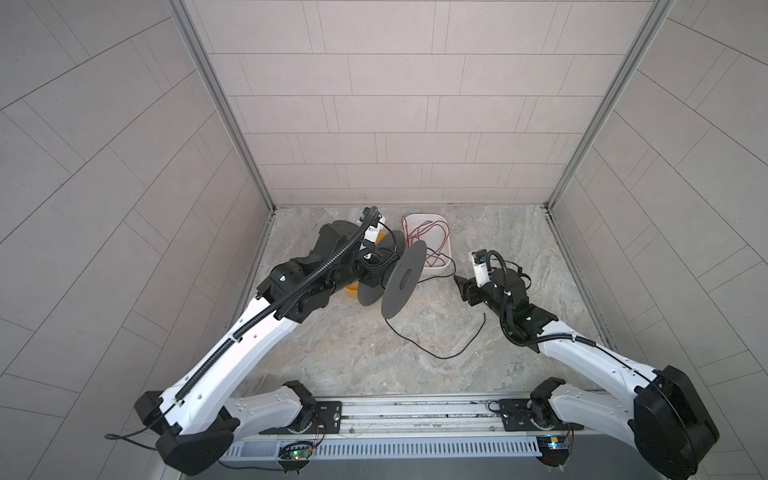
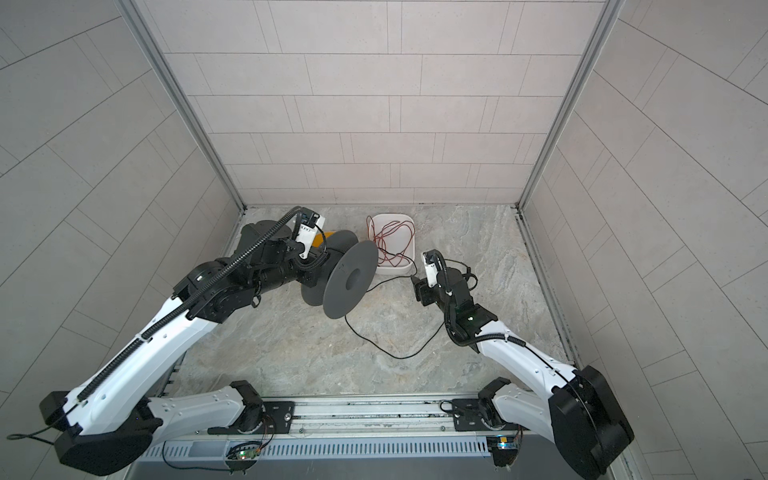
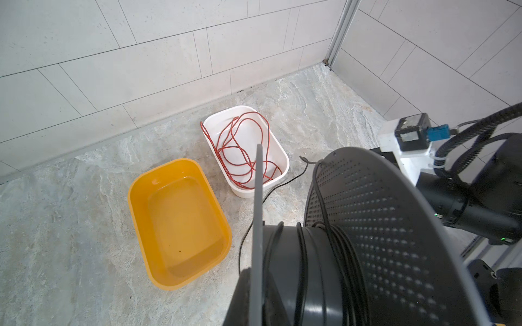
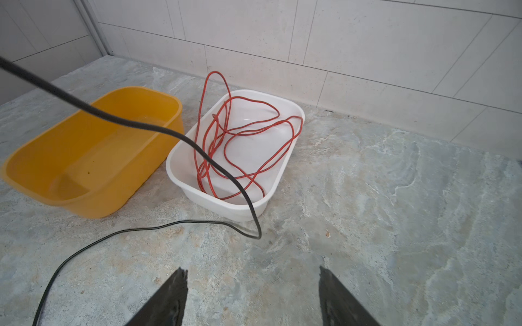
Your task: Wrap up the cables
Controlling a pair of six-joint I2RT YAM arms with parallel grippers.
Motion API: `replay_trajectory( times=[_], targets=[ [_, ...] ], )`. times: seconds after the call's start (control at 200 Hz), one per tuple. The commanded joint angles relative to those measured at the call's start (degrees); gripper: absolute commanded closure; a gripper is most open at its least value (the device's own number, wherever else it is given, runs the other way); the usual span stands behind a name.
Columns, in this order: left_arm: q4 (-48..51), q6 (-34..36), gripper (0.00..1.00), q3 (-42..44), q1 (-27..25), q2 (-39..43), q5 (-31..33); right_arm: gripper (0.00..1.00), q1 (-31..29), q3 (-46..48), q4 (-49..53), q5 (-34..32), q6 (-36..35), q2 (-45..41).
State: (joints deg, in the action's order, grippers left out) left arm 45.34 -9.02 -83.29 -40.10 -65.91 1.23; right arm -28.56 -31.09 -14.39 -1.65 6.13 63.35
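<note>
With the left gripper [image 3: 257, 285] pinched shut on the reel [image 1: 395, 291], the light, limp cable [image 4: 180, 222] lies slack on the table [image 4: 395, 225] just ahead of the right gripper [image 4: 252, 269], whose fingers [image 4: 169, 299] are spread wide, so it is probably best pinched there.

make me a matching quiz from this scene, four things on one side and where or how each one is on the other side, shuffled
Things:
1. red wire
2. black cable
3. yellow tub
4. right gripper

Place or state:
a. open, holding nothing
b. partly wound on the grey spool
c. lying in the white tub
d. standing beside the white tub

Pairs: 1-c; 2-b; 3-d; 4-a
</note>
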Motion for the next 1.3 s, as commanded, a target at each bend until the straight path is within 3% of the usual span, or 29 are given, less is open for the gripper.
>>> replay_trajectory(
  times=[0.0,0.15,0.58,0.771,0.976,1.181,1.296],
  targets=[
    [0.13,-0.13,1.00,-3.87,0.83,1.65,-1.97,0.28,-1.98,0.30,-9.47,0.53,-3.44,0.90],
    [2.33,-0.10,1.00,-5.69,1.30,1.84,-4.42,0.30,-2.45,0.68,-16.16,2.66,-6.90,4.17],
    [5.26,-0.39,1.00,-8.30,2.17,3.15,-7.61,0.38,-2.38,-6.28,-22.51,7.16,-11.06,15.84],
    [5.67,-0.52,1.00,-9.13,2.46,3.57,-7.74,0.55,-2.32,-6.98,-26.49,9.40,-10.82,20.84],
    [5.60,-0.98,1.00,-9.71,3.55,3.28,-7.93,0.80,-2.35,-5.28,-31.66,10.54,-6.96,22.78],
    [1.06,-5.44,1.00,-7.39,6.68,3.60,-13.10,0.96,-2.95,-2.89,-33.28,10.84,-4.48,23.22],
    [-1.58,-7.42,1.00,-5.37,7.26,4.18,-12.55,1.00,-3.32,-2.57,-29.70,8.75,-2.54,22.22]
  ],
)
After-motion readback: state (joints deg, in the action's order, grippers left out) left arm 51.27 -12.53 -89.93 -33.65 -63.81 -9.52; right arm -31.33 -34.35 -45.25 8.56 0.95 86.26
